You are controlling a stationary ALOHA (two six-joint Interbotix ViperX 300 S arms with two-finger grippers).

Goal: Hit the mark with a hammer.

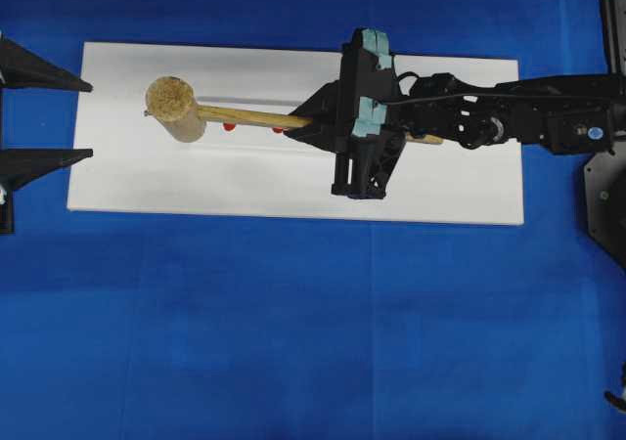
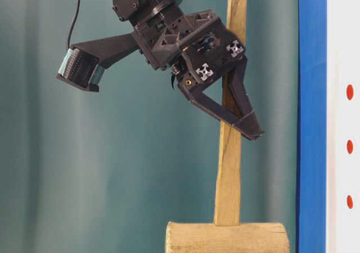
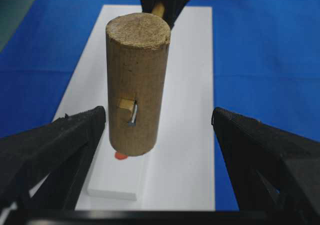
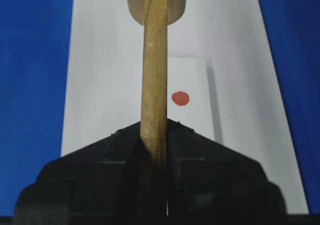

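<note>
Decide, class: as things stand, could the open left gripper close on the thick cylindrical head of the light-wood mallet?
Probably yes. The mallet head hangs just ahead of the left gripper, whose open jaws are spread wider than the head, and nothing lies between. But the right gripper already clamps the handle.

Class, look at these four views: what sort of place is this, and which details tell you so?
Probably a robotics lab test bench: a blue cloth covers the table, a white board with red dots lies on it, and the right gripper holds a hammer before a plain teal curtain.
</note>
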